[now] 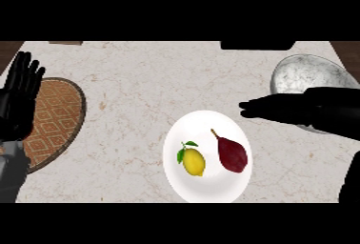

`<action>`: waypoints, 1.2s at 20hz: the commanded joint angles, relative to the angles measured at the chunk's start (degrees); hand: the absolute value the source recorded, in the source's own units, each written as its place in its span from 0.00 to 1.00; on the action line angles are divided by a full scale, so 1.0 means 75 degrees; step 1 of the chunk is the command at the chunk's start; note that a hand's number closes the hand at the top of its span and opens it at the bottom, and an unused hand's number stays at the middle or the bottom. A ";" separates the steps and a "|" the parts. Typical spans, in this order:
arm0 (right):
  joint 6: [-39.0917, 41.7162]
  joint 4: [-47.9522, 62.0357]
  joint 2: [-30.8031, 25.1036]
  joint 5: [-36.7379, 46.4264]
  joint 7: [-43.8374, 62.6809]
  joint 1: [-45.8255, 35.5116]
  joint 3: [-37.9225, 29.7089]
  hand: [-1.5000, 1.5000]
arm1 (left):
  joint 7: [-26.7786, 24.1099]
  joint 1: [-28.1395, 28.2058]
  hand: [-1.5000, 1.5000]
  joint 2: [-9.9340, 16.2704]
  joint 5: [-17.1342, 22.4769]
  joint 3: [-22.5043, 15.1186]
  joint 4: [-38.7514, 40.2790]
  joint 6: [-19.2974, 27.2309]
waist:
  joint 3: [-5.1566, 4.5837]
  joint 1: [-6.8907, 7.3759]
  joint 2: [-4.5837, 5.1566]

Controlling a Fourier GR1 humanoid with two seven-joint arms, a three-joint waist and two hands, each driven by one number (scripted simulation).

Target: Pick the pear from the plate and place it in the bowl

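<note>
Pear (233, 153), dark red and teardrop-shaped, lies on plate (207, 190) beside lemon (193, 162); right hand (281, 107) straight-fingered above, left hand (20, 90) spread at marbled counter's (141, 71) left edge.

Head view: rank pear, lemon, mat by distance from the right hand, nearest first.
From the right hand:
1. Pear, dark red, on the right side of the plate, just below the fingertips.
2. Lemon, on the plate's left side.
3. Mat, far left edge of the counter, by the left hand.
</note>
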 commanded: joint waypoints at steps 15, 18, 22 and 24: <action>0.0706 0.1214 0.1835 0.3471 -0.1340 0.0638 0.0406 0.00 | 0.0270 0.0383 0.50 -0.0329 -0.0383 0.0347 -0.0566 -0.0152 | 0.0007 -0.0025 -0.0015; 0.0003 0.1612 0.2158 0.4590 -0.1930 0.0951 0.0895 0.00 | -0.0080 -0.0109 0.50 -0.0353 -0.0508 0.0383 0.0246 -0.0318 | 0.0008 -0.0049 0.0004; -0.0119 0.2715 0.2288 0.5348 -0.2782 0.0523 0.0916 0.00 | 0.0643 -0.0122 0.50 -0.0576 -0.0742 0.0197 -0.0563 0.0118 | 0.0009 -0.0009 -0.0001; 0.0031 0.2060 0.2647 0.5323 -0.2272 0.0827 0.0778 0.00 | 0.0660 -0.0125 0.50 -0.0380 -0.0533 0.0462 -0.0350 -0.0336 | 0.0005 -0.0057 -0.0012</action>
